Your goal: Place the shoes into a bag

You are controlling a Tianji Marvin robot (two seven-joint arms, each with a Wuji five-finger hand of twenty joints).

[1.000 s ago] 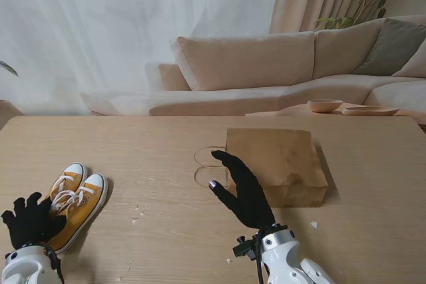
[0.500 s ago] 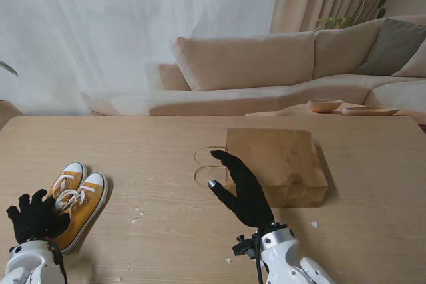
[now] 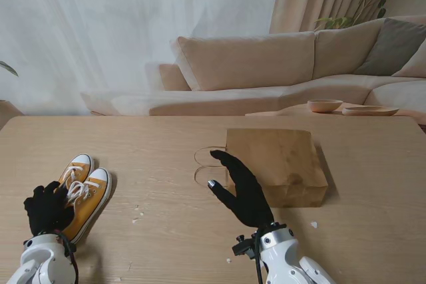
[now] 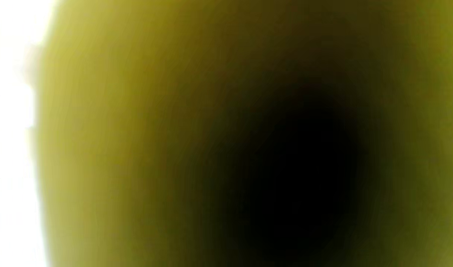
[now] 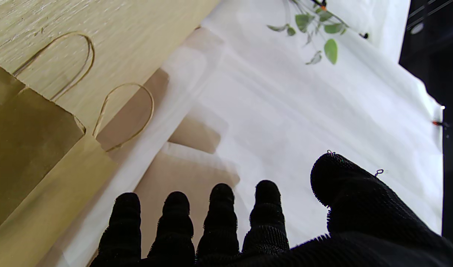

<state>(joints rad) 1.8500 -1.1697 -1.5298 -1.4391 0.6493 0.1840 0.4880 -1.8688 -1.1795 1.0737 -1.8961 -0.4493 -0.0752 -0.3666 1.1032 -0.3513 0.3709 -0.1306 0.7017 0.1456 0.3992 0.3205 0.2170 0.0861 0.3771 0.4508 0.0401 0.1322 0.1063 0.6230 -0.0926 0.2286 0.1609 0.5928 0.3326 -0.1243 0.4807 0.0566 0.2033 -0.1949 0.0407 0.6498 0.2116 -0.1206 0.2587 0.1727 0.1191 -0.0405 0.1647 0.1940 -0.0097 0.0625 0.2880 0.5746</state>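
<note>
Left hand (image 3: pixel 48 208) curled over yellow shoes (image 3: pixel 85 192), grasp unconfirmed; right hand (image 3: pixel 241 187), fingers spread and holding nothing, beside paper bag (image 3: pixel 279 164).

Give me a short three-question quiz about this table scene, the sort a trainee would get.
1. True or false: the flat brown paper bag is standing upright.
2. Which robot hand is on the pair of yellow canvas sneakers? A) left robot hand B) right robot hand
3. Fill in: the bag's two thin loop handles point toward the robot's ____ side.

Key
1. False; it lies flat on the light wooden table.
2. A; it rests over the heel end, though a firm grip cannot be confirmed.
3. Left, toward the sneakers.
</note>
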